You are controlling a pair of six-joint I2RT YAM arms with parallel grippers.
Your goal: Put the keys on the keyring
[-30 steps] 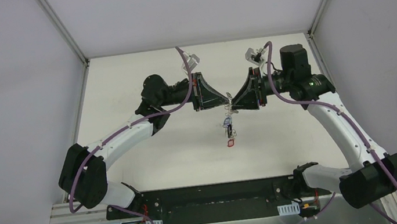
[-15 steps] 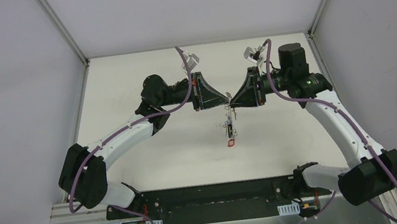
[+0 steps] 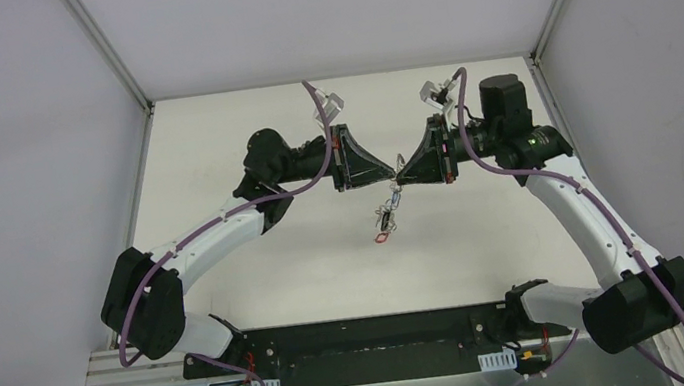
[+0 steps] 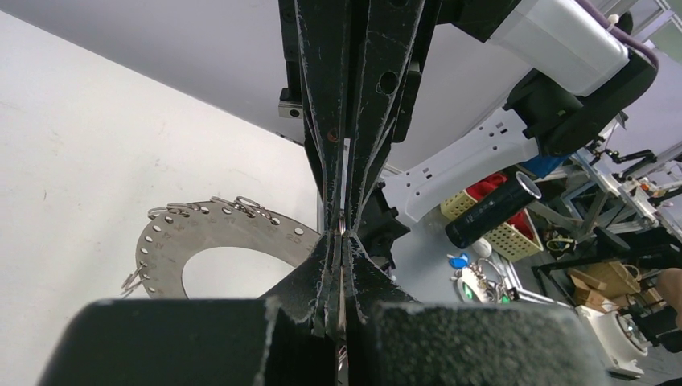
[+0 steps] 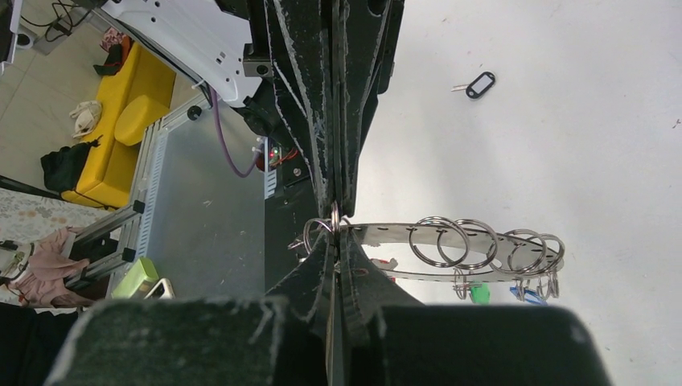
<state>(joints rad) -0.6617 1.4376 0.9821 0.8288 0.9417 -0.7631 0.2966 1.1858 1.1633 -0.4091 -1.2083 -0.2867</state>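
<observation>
The keyring (image 3: 388,215) is a flat grey metal hoop pierced with holes, hanging tilted down-left from where the two grippers meet above the table's middle. A red tag (image 3: 382,238) dangles at its low end. My left gripper (image 3: 389,180) and right gripper (image 3: 403,180) touch tip to tip, both shut on the hoop's upper rim. In the left wrist view the hoop (image 4: 217,241) curves away left of my shut left gripper (image 4: 342,233). In the right wrist view the hoop (image 5: 482,241) carries several small split rings with a green tag (image 5: 480,293) and a blue tag (image 5: 527,296), right of my shut right gripper (image 5: 336,229).
A key with a black tag (image 5: 480,84) lies alone on the white table beyond the grippers. White walls close in the table at the back and sides. The black base plate (image 3: 368,336) runs along the near edge.
The hanging keyring has swung up and to the left, its red tag now lying further left. The right wrist has turned slightly. The left gripper stays shut and the right gripper has closed, tip to tip.
</observation>
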